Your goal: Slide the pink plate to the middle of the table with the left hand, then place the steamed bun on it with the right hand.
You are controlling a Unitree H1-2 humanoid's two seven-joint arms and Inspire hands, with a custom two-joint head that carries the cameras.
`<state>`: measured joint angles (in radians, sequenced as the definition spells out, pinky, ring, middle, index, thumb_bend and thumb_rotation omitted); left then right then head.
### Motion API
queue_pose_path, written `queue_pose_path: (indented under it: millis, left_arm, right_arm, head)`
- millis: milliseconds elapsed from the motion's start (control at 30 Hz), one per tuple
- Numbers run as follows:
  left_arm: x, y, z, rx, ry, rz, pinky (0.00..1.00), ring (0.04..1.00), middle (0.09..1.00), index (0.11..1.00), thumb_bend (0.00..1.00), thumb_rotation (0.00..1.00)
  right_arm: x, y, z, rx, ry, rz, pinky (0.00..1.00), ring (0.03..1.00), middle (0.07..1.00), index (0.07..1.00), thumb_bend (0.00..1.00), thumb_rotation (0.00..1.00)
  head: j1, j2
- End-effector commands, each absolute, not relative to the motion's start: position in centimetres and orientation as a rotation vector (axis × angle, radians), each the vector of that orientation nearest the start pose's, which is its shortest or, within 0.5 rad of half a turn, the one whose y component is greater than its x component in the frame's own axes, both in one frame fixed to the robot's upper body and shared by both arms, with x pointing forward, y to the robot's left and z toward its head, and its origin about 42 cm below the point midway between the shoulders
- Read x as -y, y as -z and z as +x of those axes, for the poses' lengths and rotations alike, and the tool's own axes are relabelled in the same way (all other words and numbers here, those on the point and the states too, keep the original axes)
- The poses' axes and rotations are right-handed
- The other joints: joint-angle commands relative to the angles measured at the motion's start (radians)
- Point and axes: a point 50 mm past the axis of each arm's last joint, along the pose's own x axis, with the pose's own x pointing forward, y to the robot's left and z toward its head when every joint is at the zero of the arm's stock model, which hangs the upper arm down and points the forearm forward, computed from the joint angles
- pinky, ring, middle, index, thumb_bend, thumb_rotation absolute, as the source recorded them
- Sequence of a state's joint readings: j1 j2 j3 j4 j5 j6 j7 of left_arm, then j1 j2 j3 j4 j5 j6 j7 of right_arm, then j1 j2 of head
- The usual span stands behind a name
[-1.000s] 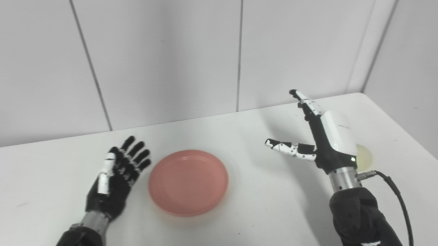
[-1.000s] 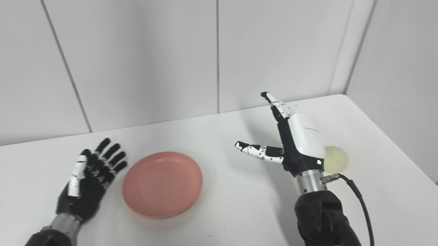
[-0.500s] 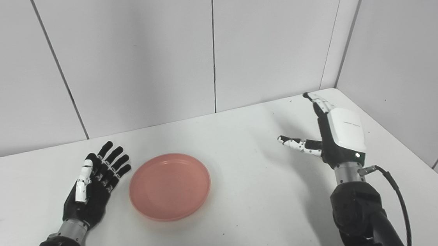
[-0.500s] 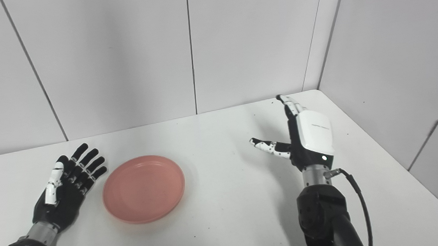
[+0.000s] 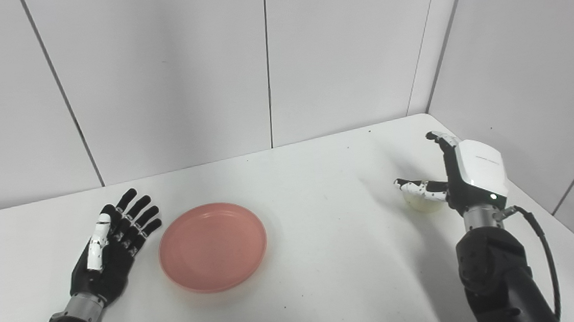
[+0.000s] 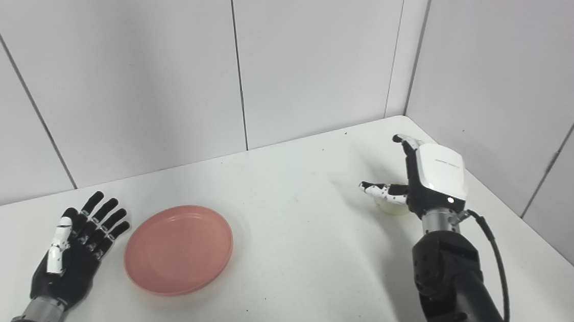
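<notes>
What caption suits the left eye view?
Open right hand poised over steamed bun; left hand waits beside pink plate.

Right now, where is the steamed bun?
The steamed bun lies on the table near its far right corner, just under the thumb of the open right hand, far from the pink plate.

The plate (image 5: 213,246) lies on the table (image 5: 325,260), bun (image 5: 420,204) far right.

Both head cameras look down and forward from close above the near edge of the white table (image 5: 325,260), side by side, sharing the tabletop, both arms at the frame's bottom and the paneled wall (image 6: 156,64) across the top.
</notes>
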<state>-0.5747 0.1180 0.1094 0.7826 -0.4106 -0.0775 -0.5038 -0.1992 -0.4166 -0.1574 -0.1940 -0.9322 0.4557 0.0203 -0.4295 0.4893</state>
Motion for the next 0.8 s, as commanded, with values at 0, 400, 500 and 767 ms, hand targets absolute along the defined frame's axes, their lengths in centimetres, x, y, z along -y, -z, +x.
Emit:
queue_pose_path:
  millis: [0, 400, 500, 767]
  left_arm:
    - [-28.1, -2.1, 38.3, -0.307, 0.279, -0.369, 0.87, 0.873, 0.902, 0.912, 0.53, 0.86]
    - [-28.8, -2.0, 38.4, -0.311, 0.281, -0.375, 0.87, 0.876, 0.907, 0.917, 0.51, 0.88]
    - [-28.9, -2.2, 38.4, -0.308, 0.281, -0.372, 0.88, 0.884, 0.912, 0.920, 0.52, 0.87]
    - [-29.3, -2.2, 38.3, -0.307, 0.280, -0.379, 0.87, 0.877, 0.907, 0.910, 0.51, 0.88]
  right_arm:
    - [38.8, -26.0, 32.7, -0.001, 0.628, -1.229, 0.55, 0.714, 0.789, 0.773, 0.92, 0.53]
    - [40.5, -24.3, 33.7, -0.070, 0.620, -1.207, 0.59, 0.747, 0.808, 0.773, 0.92, 0.52]
    - [40.6, -23.8, 34.1, -0.079, 0.609, -1.209, 0.60, 0.750, 0.806, 0.775, 0.90, 0.51]
    - [40.5, -22.8, 35.1, -0.075, 0.592, -1.194, 0.62, 0.762, 0.821, 0.786, 0.89, 0.51]
  head:
    - [0.001, 0.001]
    - [-0.023, 0.015]
    - [-0.025, 0.017]
    - [-0.030, 0.028]
